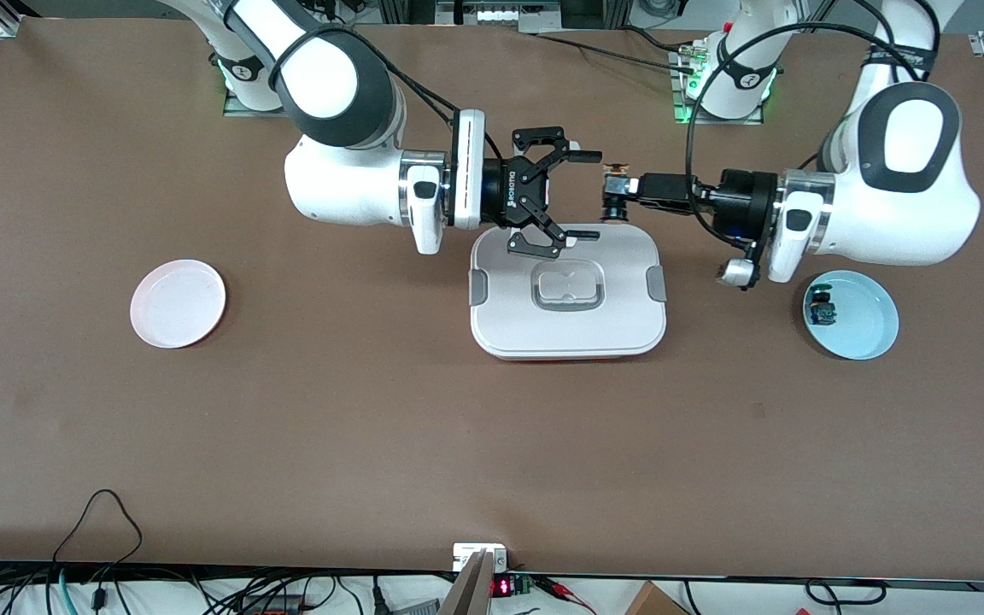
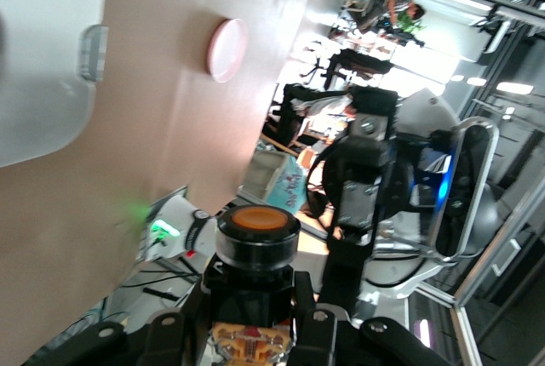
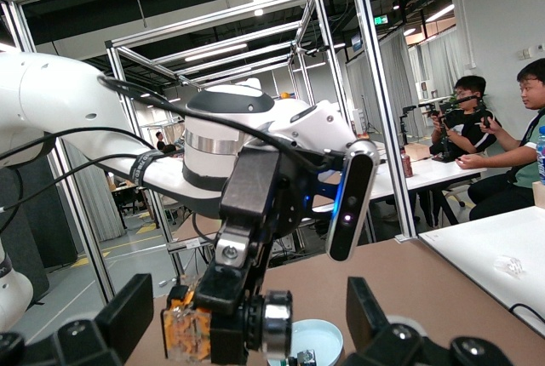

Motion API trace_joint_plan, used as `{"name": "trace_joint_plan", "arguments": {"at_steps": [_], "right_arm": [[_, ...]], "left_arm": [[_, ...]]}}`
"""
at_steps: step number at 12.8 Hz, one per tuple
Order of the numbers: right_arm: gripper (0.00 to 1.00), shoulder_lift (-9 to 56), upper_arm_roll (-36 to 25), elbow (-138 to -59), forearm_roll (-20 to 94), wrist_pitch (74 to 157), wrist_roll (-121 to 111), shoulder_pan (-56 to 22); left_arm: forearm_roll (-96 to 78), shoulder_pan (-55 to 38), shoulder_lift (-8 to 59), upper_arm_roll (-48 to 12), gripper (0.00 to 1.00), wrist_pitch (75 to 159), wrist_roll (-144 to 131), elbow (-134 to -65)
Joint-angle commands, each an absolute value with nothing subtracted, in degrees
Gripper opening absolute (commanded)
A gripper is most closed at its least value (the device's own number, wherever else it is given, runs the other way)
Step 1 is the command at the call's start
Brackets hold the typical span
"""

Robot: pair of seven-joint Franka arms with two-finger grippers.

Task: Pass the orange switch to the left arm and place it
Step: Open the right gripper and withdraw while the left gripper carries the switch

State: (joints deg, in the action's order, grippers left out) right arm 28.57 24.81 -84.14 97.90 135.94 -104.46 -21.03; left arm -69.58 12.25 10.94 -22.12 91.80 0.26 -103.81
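Left pincer [image 1: 626,190] clamps orange switch [image 1: 617,185]; right pincer [image 1: 584,195] wide open, just beside.

Colours here: bench [image 1: 372,410] is plain matte brown. The box [image 1: 567,320] is white with grey latches and a grey-outlined handle. Orange switch [image 1: 617,184] is black with an orange-tan block. At the box's 9 o'clock sits a pale pink plate [image 1: 178,303], at 3 o'clock a light blue plate [image 1: 863,325] holding a blue-and-green component [image 1: 821,309]. Arms [image 1: 347,184] are white with black bands; both tools black.
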Motion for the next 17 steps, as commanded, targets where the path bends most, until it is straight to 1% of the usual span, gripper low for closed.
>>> {"name": "trace_joint_plan", "arguments": {"at_steps": [1,2,5,6,8,10,11,14,17], "right_arm": [[1.00,27.25,25.05,-85.60,98.97,135.97,-105.21,-18.82],[1.00,27.25,25.05,-85.87,98.88,135.36,-105.12,-18.20],[1.00,27.25,24.96,-85.78,97.57,134.13,-104.68,-16.18],[1.00,27.25,24.87,-85.78,97.04,133.51,-104.59,-15.91],[1.00,27.25,24.79,-86.04,95.37,131.41,-103.02,-14.95],[1.00,27.25,24.79,-86.04,90.47,126.42,-98.11,-12.15],[1.00,27.25,24.79,-85.78,86.87,123.17,-95.39,-10.39],[1.00,25.59,24.70,-85.87,76.93,112.89,-88.18,-4.06],[1.00,25.23,24.78,-85.69,66.65,102.69,-81.84,2.97]], "left_arm": [[-59.81,15.90,9.58,-22.15,0.00,87.12,-0.18,-103.45],[-56.11,16.78,8.71,-22.06,0.00,85.53,-0.18,-103.36],[-38.99,19.33,3.01,-22.15,0.00,80.17,0.35,-103.97],[-35.63,21.25,1.60,-22.24,0.00,77.89,0.44,-104.67],[-28.44,23.02,-4.27,-22.41,0.00,75.94,1.05,-108.00],[-20.86,23.03,-9.12,-22.76,0.00,76.46,2.46,-112.04],[-16.31,22.94,-9.23,-22.76,0.00,76.99,2.55,-112.32],[-3.03,23.03,-8.01,-22.94,0.00,85.22,7.89,-114.78],[8.50,23.64,-1.52,-22.85,0.00,94.01,8.09,-115.05]]}}
